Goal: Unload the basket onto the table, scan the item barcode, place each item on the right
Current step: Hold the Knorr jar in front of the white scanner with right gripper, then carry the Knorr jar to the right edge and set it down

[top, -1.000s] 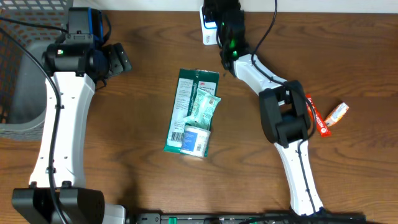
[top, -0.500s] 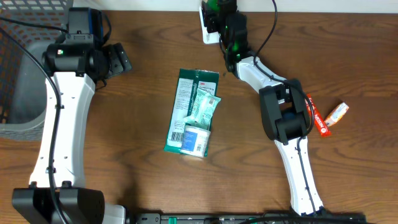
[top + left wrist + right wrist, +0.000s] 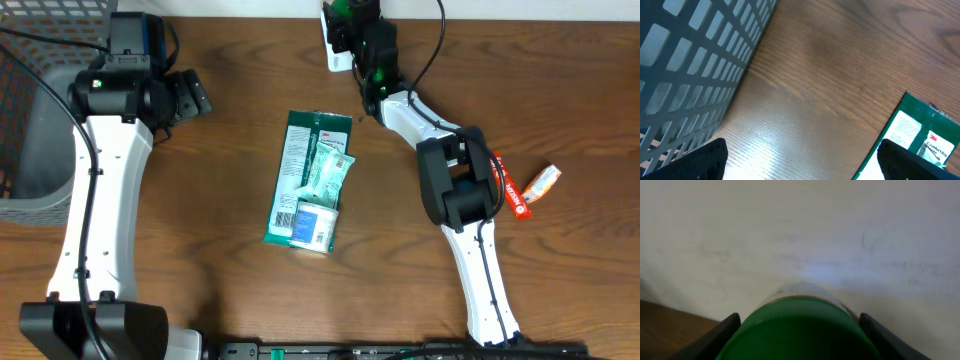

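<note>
My right gripper [image 3: 350, 22] reaches to the table's back edge and is shut on a green-topped item [image 3: 799, 327]. That item fills the gap between the two dark fingers [image 3: 722, 332] in the right wrist view, facing a white surface. A white scanner [image 3: 335, 52] stands right beside the gripper in the overhead view. A barcode shows on a green package in the overhead view. My left gripper [image 3: 188, 95] hangs open at the upper left, over bare wood [image 3: 802, 162] between the basket and the green package [image 3: 912, 132], with nothing between its fingers.
The flat green package [image 3: 300, 180] lies mid-table with a pale green packet [image 3: 328, 172] and a blue-and-white box [image 3: 315, 222] on it. Two orange items [image 3: 510, 186] [image 3: 543, 183] lie at the right. A grey mesh basket [image 3: 35, 120] stands at the left edge.
The right gripper has come down slightly with the green-topped item and is still moving. The left arm has not moved.
</note>
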`<action>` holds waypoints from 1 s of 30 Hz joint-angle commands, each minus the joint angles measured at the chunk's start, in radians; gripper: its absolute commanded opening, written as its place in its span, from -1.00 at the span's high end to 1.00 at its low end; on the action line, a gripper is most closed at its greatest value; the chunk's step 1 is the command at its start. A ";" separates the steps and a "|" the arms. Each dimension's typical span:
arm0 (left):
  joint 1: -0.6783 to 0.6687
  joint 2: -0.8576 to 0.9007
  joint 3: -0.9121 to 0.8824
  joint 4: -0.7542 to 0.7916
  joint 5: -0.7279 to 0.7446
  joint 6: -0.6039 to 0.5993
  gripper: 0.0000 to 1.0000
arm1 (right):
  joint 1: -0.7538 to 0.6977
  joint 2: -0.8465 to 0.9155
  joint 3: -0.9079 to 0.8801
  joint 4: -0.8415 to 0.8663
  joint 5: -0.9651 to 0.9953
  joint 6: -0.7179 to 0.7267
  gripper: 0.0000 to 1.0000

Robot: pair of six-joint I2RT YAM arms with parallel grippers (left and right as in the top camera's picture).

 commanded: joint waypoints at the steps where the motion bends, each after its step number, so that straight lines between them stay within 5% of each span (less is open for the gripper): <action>1: 0.005 0.008 -0.007 -0.002 -0.010 -0.002 -0.92 | -0.003 -0.015 0.014 0.051 -0.009 0.011 0.98; 7: 0.005 0.008 -0.007 -0.001 -0.010 -0.002 -0.92 | -0.004 -0.048 0.014 0.118 -0.009 0.011 0.98; 13: 0.005 0.008 -0.007 -0.001 -0.010 -0.002 -0.92 | -0.005 -0.188 0.014 0.002 -0.010 0.010 0.98; 22: 0.005 0.008 -0.007 -0.001 -0.010 -0.002 -0.92 | -0.051 -0.601 0.014 -0.732 0.011 0.003 0.98; 30: 0.005 0.008 -0.007 -0.001 -0.010 -0.002 -0.92 | -0.250 -0.825 0.014 -1.385 0.013 0.004 0.98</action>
